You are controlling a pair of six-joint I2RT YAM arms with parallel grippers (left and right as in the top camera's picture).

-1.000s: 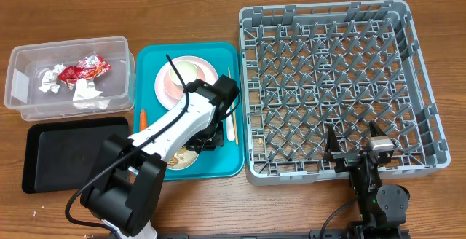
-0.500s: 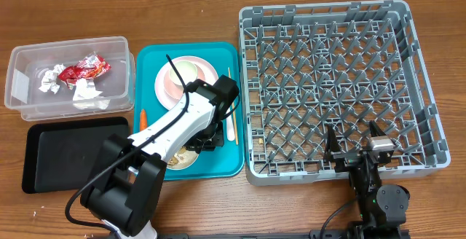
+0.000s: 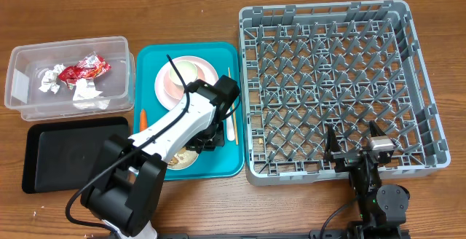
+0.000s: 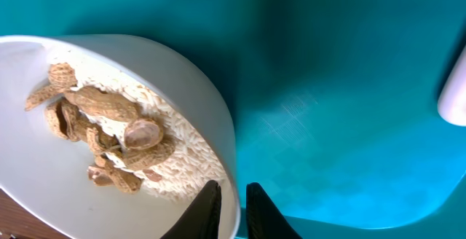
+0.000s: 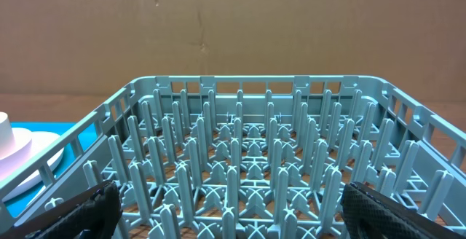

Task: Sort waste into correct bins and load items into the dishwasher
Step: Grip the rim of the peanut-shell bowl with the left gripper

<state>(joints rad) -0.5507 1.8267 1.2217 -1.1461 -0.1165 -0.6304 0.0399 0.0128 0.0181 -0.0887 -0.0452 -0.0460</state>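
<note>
My left gripper (image 4: 233, 211) is slightly open at the rim of the white bowl (image 4: 44, 177), which holds beige rice and peanut scraps (image 4: 109, 133) and sits at the front of the teal tray (image 3: 222, 162). Overhead, the arm hides most of that bowl (image 3: 180, 159). The pink plate (image 3: 166, 84) with a pale bowl (image 3: 183, 71) lies at the tray's back. An orange carrot (image 3: 143, 117) lies at the tray's left edge. The clear tub (image 3: 116, 93) holds napkins (image 3: 86, 92) and the red wrapper (image 3: 84, 69). My right gripper (image 5: 233, 210) is open at the grey rack's (image 3: 328, 86) front edge.
The black tray (image 3: 65, 151) lies in front of the clear tub at the far left. A white fork handle (image 3: 231, 128) and a thin chopstick (image 3: 228, 73) lie along the teal tray's right side. The rack's pegs (image 5: 240, 166) stand right before my right gripper.
</note>
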